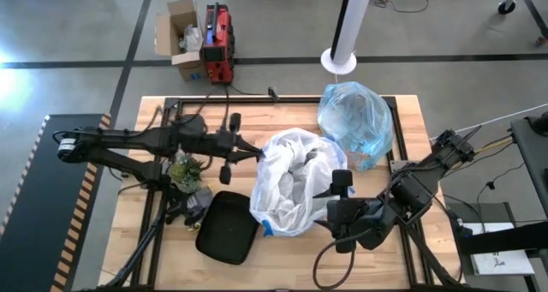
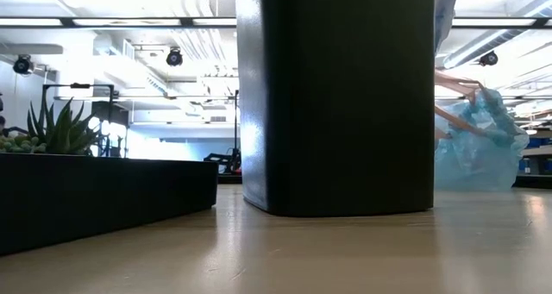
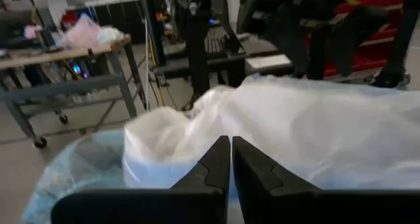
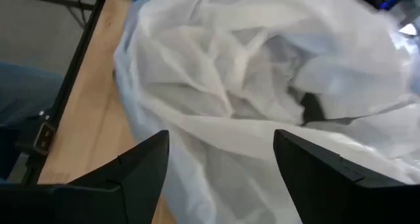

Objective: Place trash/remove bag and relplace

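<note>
Two dark robot arms are seen from above. The left arm is made of black tubes and chunky black joints, with a pale grey ring near its far end. The right arm is black too, with a blocky wrist, and thin pale cables are run along it near the worktop's right edge. A black cable is looped under the right gripper. The left gripper has two flat black fingers that narrow to points. The right gripper's fingers are wide, black and smooth, with slanted tops.
</note>
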